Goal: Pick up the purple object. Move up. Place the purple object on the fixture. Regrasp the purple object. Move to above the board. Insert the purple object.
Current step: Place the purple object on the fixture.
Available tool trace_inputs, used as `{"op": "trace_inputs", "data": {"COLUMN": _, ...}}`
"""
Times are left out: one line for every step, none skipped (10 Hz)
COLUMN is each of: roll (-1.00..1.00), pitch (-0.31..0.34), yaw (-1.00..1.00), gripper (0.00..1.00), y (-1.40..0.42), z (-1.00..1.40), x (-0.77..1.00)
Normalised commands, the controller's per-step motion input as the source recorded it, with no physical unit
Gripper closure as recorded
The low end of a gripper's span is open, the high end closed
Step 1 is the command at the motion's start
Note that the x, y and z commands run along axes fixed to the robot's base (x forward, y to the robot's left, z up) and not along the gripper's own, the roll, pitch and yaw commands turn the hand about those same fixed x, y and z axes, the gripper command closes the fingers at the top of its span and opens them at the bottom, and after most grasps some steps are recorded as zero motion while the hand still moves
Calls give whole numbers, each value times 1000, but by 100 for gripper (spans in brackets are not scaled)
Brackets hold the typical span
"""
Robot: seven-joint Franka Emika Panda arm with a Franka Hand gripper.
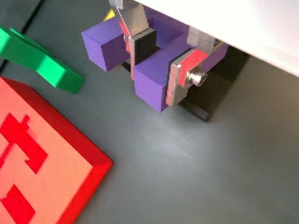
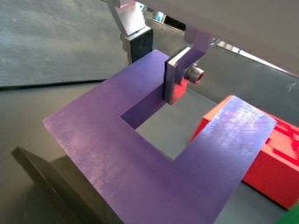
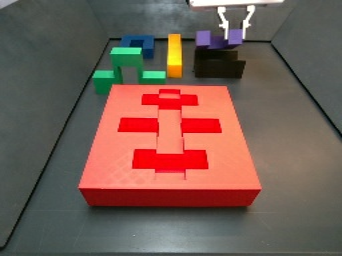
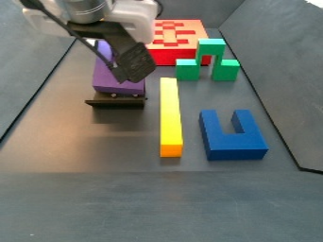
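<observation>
The purple object (image 3: 214, 40) is a U-shaped block held in the air above the black fixture (image 3: 221, 66) at the far end of the floor, also seen in the side view as the purple object (image 4: 119, 81) above the fixture (image 4: 116, 100). My gripper (image 1: 160, 77) comes down from above and is shut on one prong of the purple object (image 1: 149, 90). One finger sits inside the U's gap, the other on the prong's outer face. In a wrist view the gripper (image 2: 158, 70) straddles the same prong (image 2: 140, 96). The red board (image 3: 171, 140) lies apart from the gripper.
A yellow bar (image 4: 168, 115) lies beside the fixture, and a blue U-shaped block (image 4: 233, 132) lies beyond it. Green blocks (image 4: 209, 59) stand between the yellow bar and the board. Grey walls enclose the floor on all sides.
</observation>
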Motion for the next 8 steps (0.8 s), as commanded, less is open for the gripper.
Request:
{"op": "trace_inputs", "data": {"roll": -243, "pitch": -143, "yaw": -11, "gripper": 100, "y": -80, "z": -197, "x": 626}}
{"op": "trace_inputs", "data": {"roll": -354, "pitch": -191, "yaw": -9, "gripper": 100, "y": 0, "z": -234, "x": 474}}
{"op": "trace_inputs", "data": {"roll": -303, "pitch": -174, "yaw": -14, "gripper": 100, "y": 0, "z": -266, "x": 451}}
{"op": "trace_inputs", "data": {"roll": 0, "pitch": 0, "yaw": -46, "gripper": 100, "y": 0, "z": -120, "x": 174}}
{"op": "trace_inputs", "data": {"roll": 69, "pitch": 43, "yaw": -31, "gripper": 100, "y": 0, "z": -111, "x": 0}}
{"op": "trace_inputs", "data": {"roll": 114, "pitch": 151, "yaw": -111, "gripper": 100, "y": 37, "z": -114, "x": -77}}
{"op": "trace_inputs", "data": {"roll": 274, "pitch": 349, "yaw": -186, "gripper": 100, "y": 57, "z": -131, "x": -177}}
{"op": "trace_inputs", "data": {"roll": 311, "pitch": 457, "yaw": -171, "gripper": 100, "y": 9, "z": -131, "x": -91}}
